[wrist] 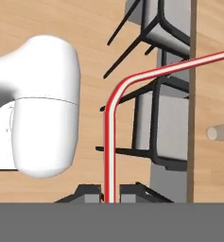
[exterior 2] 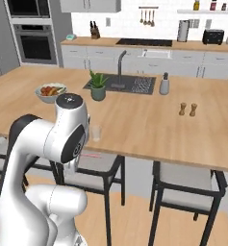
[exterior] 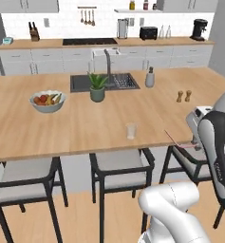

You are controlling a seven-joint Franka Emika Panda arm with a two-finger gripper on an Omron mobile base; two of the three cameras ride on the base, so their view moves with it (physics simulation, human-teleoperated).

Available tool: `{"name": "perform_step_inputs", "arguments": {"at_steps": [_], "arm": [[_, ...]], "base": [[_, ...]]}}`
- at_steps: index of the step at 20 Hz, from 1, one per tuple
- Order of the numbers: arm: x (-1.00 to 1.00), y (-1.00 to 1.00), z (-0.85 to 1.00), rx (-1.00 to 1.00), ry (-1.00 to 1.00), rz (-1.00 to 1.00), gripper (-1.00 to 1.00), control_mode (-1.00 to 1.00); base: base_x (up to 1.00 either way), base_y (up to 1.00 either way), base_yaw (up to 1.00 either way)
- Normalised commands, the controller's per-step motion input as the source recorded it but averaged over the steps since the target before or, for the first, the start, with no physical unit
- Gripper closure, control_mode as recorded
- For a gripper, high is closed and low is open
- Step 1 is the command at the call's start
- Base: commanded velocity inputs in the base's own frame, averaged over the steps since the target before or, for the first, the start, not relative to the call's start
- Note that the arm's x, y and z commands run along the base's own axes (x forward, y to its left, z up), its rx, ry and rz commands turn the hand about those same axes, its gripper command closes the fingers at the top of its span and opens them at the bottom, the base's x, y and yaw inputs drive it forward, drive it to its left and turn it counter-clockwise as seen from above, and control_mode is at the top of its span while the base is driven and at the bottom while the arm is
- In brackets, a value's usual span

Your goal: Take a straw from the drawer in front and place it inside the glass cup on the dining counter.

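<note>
In the left base view the white arm fills the lower right of the frame, nearest the camera. Just left of its dark upper link, at the right middle, the straw shows as a thin pinkish line slanting down to the right, over the near edge of the worktop and above a stool. The glass cup stands upright at the centre of the frame, close to that near edge, to the left of the straw and apart from it. Further back sit a fruit bowl at the left, a potted plant beside the dark sink, and two small shakers at the right.

In the right base view the arm rises at the lower left. The glass cup stands just right of its round joint, near the worktop edge. A faint pink streak, the straw, lies below that edge, over a stool.

In the hand view the fingers stand at the bottom centre, closed tight on the straw, which rises between them, bends at the upper middle and runs off to the upper right. The glass cup shows at the right edge, on its side in this rolled frame, on the wood worktop, well apart from the straw's stem.
</note>
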Motion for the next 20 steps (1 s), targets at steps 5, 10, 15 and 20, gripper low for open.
{"name": "perform_step_inputs", "arguments": {"at_steps": [5, 10, 15, 20], "arm": [[0.0, 0.0, 0.0, 0.0, 0.0, 0.0, 1.0, 1.0], [0.0, 0.0, 0.0, 0.0, 0.0, 0.0, 1.0, 1.0], [0.0, 0.0, 0.0, 0.0, 0.0, 0.0, 1.0, 1.0], [0.0, 0.0, 0.0, 0.0, 0.0, 0.0, 1.0, 1.0]], "base": [[0.43, -0.36, 0.28], [0.36, -0.41, 0.32], [0.36, -0.45, 0.37], [0.38, -0.46, 0.35]]}}
